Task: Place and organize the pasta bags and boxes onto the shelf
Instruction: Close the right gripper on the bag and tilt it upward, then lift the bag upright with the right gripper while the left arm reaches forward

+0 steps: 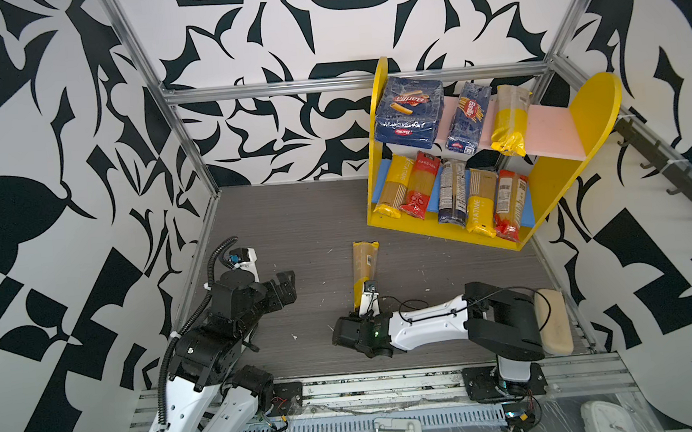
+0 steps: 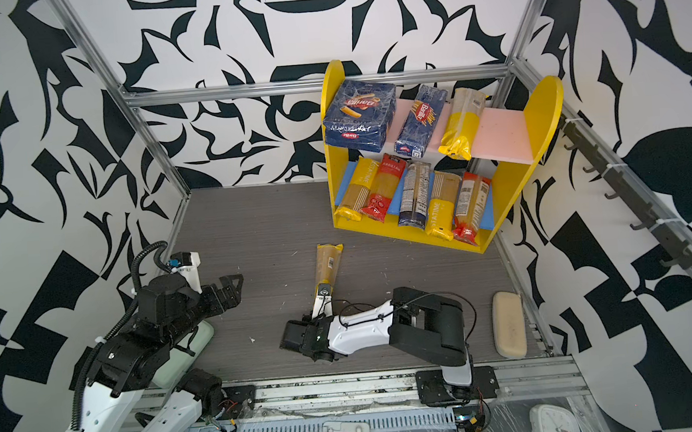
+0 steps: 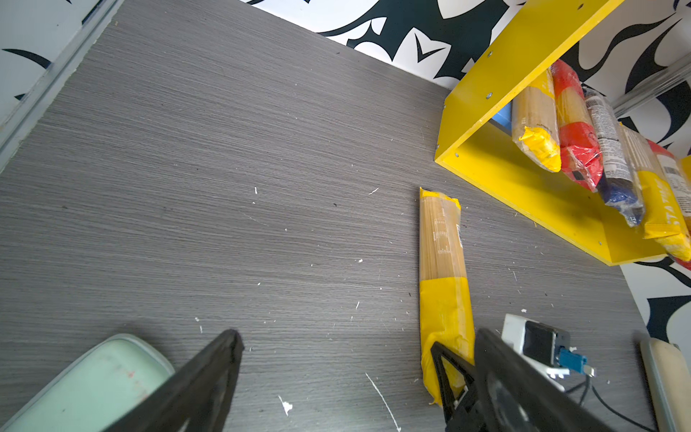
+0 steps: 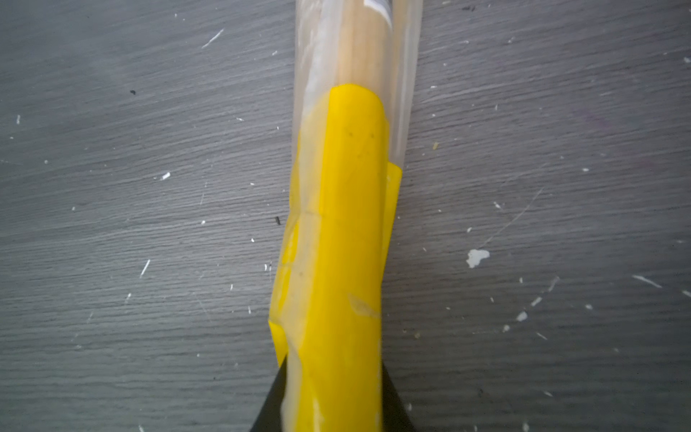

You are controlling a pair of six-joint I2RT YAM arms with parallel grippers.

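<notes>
Right hand point(image 1: 368, 289) clamps the near yellow end of the spaghetti bag point(image 1: 365, 261), which lies flat mid-table point(image 1: 295, 229) in front of the shelf point(image 1: 453, 229). Left hand point(image 1: 286, 287) gapes wide, well apart by the table's left edge.

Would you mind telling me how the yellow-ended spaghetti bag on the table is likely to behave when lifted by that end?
The spaghetti bag will probably stay fairly stiff, since straight strands fill it. Gripped at its yellow end by the right gripper, its long free end may dip and swing. The glossy film looks slippery, so it could slide.
</notes>
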